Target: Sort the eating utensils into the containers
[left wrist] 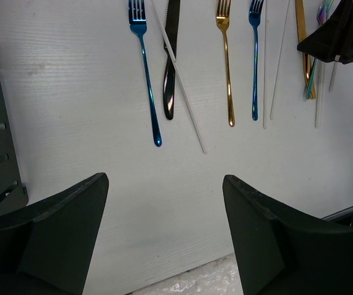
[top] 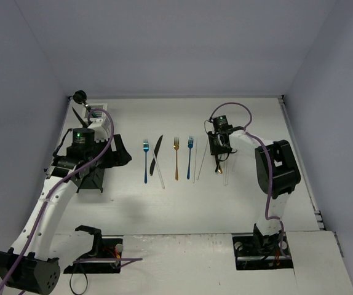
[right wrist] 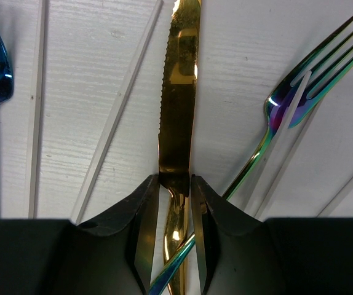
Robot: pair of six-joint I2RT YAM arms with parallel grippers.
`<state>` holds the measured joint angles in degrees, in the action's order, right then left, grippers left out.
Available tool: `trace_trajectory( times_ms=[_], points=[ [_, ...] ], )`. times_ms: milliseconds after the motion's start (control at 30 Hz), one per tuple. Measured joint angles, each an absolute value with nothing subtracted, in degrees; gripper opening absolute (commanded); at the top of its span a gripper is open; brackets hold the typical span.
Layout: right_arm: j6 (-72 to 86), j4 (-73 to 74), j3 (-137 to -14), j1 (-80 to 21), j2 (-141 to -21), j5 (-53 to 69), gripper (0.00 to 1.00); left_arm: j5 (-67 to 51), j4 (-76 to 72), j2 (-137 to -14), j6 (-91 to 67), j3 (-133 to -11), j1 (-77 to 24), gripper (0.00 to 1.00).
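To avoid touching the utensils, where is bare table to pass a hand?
Bare: the table strip between the utensil row and the arm bases; also the strip beyond the row, toward the back wall. Crowded: from the leftmost blue fork to the right gripper, shut on the gold knife.

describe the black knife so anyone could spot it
On the white table, utensils lie in a row. Second from the left, beside a blue fork, is the black knife. It is the row's only dark piece, and a pale chopstick crosses it.
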<state>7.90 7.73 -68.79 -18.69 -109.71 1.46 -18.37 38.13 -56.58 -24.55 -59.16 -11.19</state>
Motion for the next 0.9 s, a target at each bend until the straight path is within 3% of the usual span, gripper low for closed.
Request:
trace_trajectory(
  times_ms=[533, 567, 700, 900],
  points=[
    [7.4, 9.6, -68.8, -18.3, -109.4, 2.0, 0.24, -17.9, 38.1, -56.9, -24.7, -59.8, -12.2, 0.72],
    [7.4, 9.6, -68.8, -18.3, -109.4, 2.0, 0.23, -17.9, 38.1, -57.0, -24.7, -59.8, -12.3, 0.72],
    [7.3, 9.8, -68.8, -18.3, -109.4, 2.0, 0.0, -17.8, 38.1, -57.5, -24.8, -59.8, -12.5, 0.72],
    [7.3, 10.3, -69.0, -18.1, -109.4, 2.3, 0.0, -17.6, 38.1, -57.6, -24.8, -60.5, -13.2, 0.72]
  ],
)
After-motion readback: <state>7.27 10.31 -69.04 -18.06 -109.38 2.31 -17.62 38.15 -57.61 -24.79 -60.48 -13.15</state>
